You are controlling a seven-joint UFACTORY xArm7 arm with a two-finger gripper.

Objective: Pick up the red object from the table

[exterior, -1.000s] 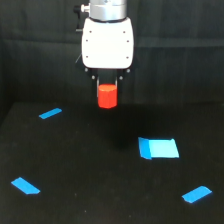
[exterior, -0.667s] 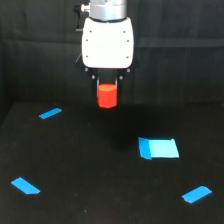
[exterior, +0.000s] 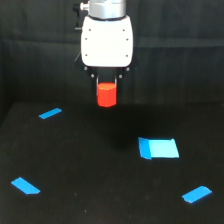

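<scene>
The red object (exterior: pixel 106 95) is a small stubby red-orange block hanging in the air above the black table (exterior: pixel 90 170), near the top middle of the exterior view. My gripper (exterior: pixel 106 84) is shut on its upper part, just under the white gripper body (exterior: pixel 107 41). The dark fingers (exterior: pixel 96 80) flank the block's top and are mostly hidden behind it. The block's lower half shows fully and touches nothing below.
Blue tape strips lie at the exterior view's left (exterior: pixel 50 113), lower left (exterior: pixel 25 185) and lower right (exterior: pixel 197 193). A larger blue rectangle (exterior: pixel 159 148) sits right of centre. A black backdrop rises behind the table.
The gripper with the red object has risen slightly; otherwise nothing has moved.
</scene>
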